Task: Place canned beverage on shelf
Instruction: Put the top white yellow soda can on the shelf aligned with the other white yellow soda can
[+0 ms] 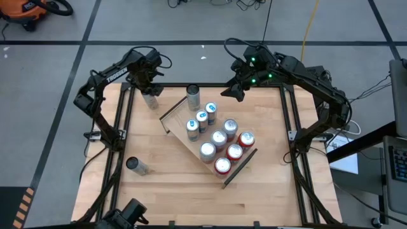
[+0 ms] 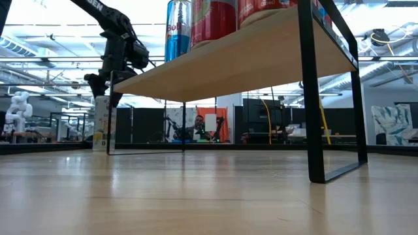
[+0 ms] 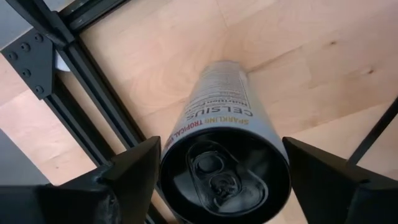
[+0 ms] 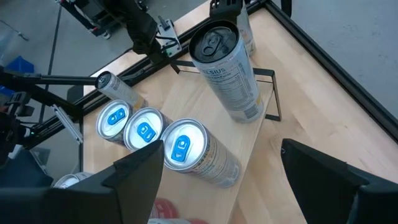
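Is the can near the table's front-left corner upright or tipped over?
Upright. In the high view that can stands upright on the tabletop, its dark top facing up, well clear of the shelf.

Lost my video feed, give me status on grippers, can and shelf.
Left gripper open astride upright Celsius can on table, not yet gripped. Right gripper open, empty, above shelf. Shelf holds ten cans; near corner free. Nothing in the way.

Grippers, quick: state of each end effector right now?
Left end effector: open, fingers either side of the Celsius can, not visibly clamped on it.
Right end effector: open, holding nothing, above the shelf.
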You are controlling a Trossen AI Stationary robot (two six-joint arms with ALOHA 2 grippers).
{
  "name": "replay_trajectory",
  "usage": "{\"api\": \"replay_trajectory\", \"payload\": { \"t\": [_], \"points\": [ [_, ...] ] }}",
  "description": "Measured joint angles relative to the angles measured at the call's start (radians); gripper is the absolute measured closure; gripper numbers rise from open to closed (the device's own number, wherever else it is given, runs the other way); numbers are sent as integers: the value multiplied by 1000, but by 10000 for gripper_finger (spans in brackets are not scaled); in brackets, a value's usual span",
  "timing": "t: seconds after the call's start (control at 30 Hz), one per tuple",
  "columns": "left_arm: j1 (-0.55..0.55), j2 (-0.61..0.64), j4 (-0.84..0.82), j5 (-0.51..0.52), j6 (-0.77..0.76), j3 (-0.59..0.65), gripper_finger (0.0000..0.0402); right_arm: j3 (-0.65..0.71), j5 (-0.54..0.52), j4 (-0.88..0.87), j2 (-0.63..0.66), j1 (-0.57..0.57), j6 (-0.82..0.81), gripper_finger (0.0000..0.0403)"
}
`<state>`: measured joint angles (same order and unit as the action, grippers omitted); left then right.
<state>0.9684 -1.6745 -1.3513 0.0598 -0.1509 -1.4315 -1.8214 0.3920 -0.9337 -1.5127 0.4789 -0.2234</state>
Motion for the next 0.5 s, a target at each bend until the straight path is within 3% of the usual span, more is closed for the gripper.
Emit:
{"api": "replay_trajectory", "payload": {
  "t": [0.27,0.5],
  "points": [
    [0,0,-9,-24,0,0,143,0,0,0,0,0,0,101],
    [-2,27,-102,-46,4,-8,150,0,0,0,0,0,3,101]
  ]
}}
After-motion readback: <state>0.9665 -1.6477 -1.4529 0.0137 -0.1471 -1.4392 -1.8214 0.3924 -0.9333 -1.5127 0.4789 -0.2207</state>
